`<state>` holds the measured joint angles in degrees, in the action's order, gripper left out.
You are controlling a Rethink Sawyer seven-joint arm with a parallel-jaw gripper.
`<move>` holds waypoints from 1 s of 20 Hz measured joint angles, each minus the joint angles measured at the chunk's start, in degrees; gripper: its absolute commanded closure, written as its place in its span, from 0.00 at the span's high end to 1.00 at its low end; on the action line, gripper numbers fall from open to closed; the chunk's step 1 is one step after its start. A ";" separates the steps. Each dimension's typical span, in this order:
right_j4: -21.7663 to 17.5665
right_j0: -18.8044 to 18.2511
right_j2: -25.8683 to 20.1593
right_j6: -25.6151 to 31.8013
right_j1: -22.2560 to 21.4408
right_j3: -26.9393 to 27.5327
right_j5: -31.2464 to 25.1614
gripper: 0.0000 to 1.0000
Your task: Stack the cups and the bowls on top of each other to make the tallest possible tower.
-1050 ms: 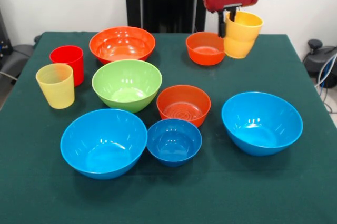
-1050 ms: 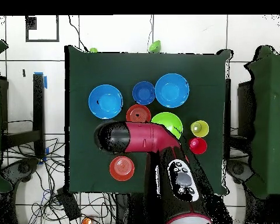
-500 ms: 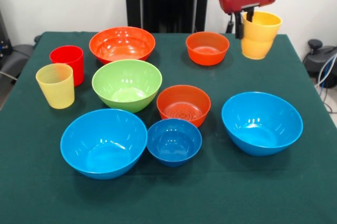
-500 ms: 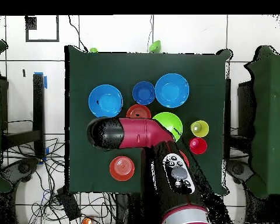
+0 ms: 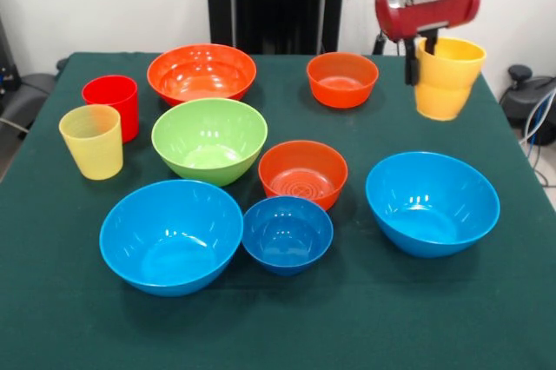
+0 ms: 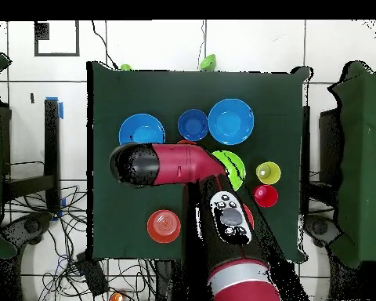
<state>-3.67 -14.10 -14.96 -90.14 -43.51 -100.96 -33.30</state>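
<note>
Gripper: the gripper [image 5: 420,50] is pinching the rim of the yellow-orange cup [image 5: 446,80], one finger inside the wall and one outside, so the cup is hanging upright and clear of the table [image 5: 521,300].
Held cup: it is hanging mouth up, which is keeping it ready to drop straight into something wider.
Below the cup: the right-hand light-blue bowl [image 5: 432,202] is sitting nearer the camera and lower in the front view, well apart from the cup; as the widest free bowl on that side it is looking like the likely base.
Neighbours: a small orange bowl [image 5: 342,79] is resting just to the cup's left, another [image 5: 302,173] is sitting mid-table, touching the small dark blue bowl [image 5: 287,234].
Far side: the green bowl [image 5: 209,140], large orange bowl [image 5: 201,74], second light-blue bowl [image 5: 171,235], red cup [image 5: 112,104] and pale yellow cup [image 5: 91,141] are all standing singly.
Tower: nothing is being stacked yet; every piece is lying open side up, so nesting is remaining possible.
Overhead: the arm [image 6: 179,166] is covering the cup.
</note>
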 measured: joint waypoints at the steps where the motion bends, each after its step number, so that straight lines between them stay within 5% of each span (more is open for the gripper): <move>1: -0.01 0.70 0.12 0.00 0.59 1.32 0.00 0.00; 20: -1.11 5.97 5.13 0.00 6.38 12.34 -0.02 0.00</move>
<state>-4.78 -8.13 -9.83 -90.14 -37.13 -88.62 -33.31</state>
